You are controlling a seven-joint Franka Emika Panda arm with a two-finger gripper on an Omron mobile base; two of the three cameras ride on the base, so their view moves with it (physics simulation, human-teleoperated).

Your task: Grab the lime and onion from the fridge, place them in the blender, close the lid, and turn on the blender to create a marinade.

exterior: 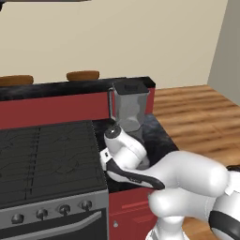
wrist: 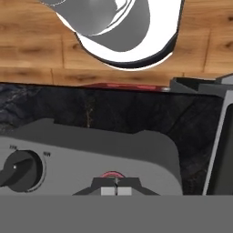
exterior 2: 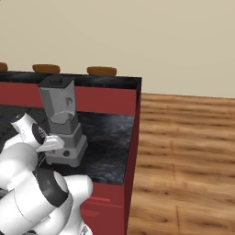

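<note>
The grey blender (exterior: 129, 112) (exterior 2: 62, 120) stands on the dark counter (exterior 2: 110, 137) with the dark lid (exterior: 130, 87) (exterior 2: 56, 81) on its jar. My gripper (wrist: 116, 191) is shut, with nothing between its fingers. Its tips sit against the front of the blender's boxy base (wrist: 91, 150), right at a small red button (wrist: 112, 174). A dark dial (wrist: 20, 169) sits to the left on the same base. In the right base view my hand (exterior 2: 51, 144) points down at the base from the left. The lime, the onion and the fridge are out of view.
A stove (exterior: 47, 159) with front knobs lies left of the blender. Brown stool tops show behind the raised red ledge. The counter ends at a red edge (exterior 2: 133, 151), with wooden floor (exterior 2: 183, 151) to its right.
</note>
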